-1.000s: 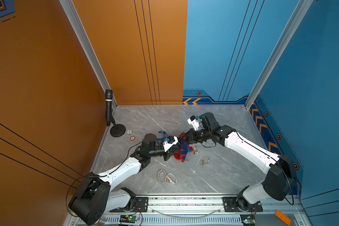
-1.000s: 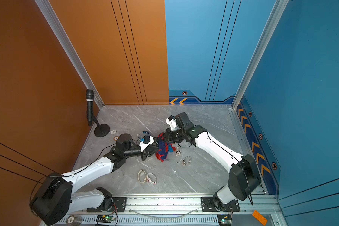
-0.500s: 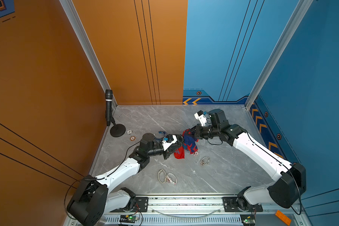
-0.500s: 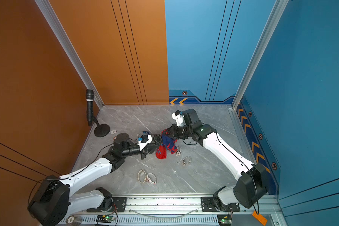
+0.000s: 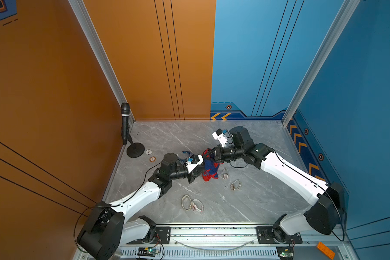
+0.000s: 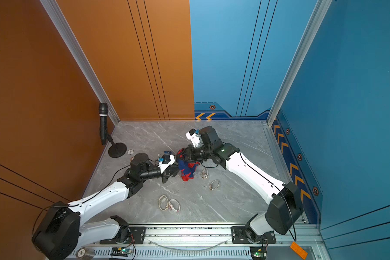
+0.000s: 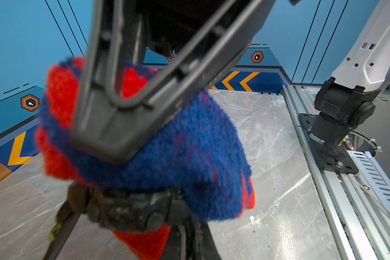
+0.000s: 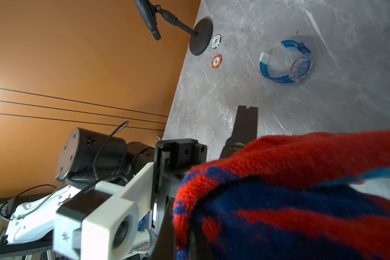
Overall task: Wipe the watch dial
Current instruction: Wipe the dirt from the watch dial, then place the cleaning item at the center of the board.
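Note:
Near the table's middle my left gripper (image 5: 198,168) is shut on a dark watch (image 7: 122,211), with one finger (image 7: 189,238) beside its case. My right gripper (image 5: 212,157) is shut on a red and blue knitted cloth (image 5: 209,170) and holds it down onto that watch. The cloth (image 7: 185,153) drapes over the dial and hides it. In the right wrist view the cloth (image 8: 302,180) covers the right jaws, and the watch's strap (image 8: 245,121) sticks out past it. Both top views show the two grippers meeting tip to tip, with the cloth (image 6: 187,171) hanging between them.
A blue watch (image 8: 288,63) lies on the grey table behind the left gripper. A microphone stand (image 5: 134,149) and two poker chips (image 5: 153,159) are at the back left. Small metal watches (image 5: 235,185) and pale wristbands (image 5: 191,203) lie in front.
The right gripper pulled the cloth away to the right half a second ago and has since come back left onto the left gripper. The left arm has barely moved.

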Controlling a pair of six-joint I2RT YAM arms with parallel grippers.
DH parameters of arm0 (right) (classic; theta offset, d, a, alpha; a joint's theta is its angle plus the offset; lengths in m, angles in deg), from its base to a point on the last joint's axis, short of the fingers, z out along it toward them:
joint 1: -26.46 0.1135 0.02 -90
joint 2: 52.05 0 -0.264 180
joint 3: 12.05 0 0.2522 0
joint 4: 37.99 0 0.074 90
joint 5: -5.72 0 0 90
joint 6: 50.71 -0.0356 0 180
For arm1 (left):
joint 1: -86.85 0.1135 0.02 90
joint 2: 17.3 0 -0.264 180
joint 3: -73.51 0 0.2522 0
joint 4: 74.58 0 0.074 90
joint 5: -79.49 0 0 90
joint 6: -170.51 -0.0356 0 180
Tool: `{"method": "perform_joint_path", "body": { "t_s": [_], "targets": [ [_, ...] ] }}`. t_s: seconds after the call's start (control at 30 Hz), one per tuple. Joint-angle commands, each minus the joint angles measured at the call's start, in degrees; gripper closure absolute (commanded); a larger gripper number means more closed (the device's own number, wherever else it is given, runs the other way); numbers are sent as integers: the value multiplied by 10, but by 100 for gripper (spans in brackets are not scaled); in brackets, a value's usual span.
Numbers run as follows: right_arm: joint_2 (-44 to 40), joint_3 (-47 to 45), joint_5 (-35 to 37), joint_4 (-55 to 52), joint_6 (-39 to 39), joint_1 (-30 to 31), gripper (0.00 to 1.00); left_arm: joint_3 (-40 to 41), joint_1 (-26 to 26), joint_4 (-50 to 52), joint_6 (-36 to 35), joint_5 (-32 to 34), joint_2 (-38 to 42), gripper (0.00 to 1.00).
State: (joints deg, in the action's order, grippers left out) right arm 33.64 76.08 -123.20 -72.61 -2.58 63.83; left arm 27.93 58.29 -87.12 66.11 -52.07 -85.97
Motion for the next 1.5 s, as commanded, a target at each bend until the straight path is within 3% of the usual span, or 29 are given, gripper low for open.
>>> {"method": "perform_joint_path", "body": {
  "t_s": [0.0,0.37,0.67,0.8,0.87,1.0,1.1,1.27,1.47],
  "targets": [
    [26,-25,-4,14,-2,-6,100,-4,3,-39,16,-18,12,100],
    [44,-44,9,-8,19,-56,100,10,16,-73,38,-19,34,100],
    [-8,32,-5,-10,17,-161,100,25,21,-74,49,5,44,100],
    [-43,6,4,24,-11,-241,100,25,20,-71,51,7,43,100],
    [-59,-13,26,20,-17,-274,100,25,21,-71,50,5,42,100],
    [-87,-22,130,-90,23,-314,100,25,19,-71,51,5,42,100],
    [-109,-43,163,-132,37,-322,100,24,18,-71,51,6,42,100],
    [-120,-68,161,-174,54,-313,100,24,11,-69,47,4,37,100],
    [-60,-68,179,-174,65,-287,100,17,-7,-29,21,17,42,100]
  ]
}}
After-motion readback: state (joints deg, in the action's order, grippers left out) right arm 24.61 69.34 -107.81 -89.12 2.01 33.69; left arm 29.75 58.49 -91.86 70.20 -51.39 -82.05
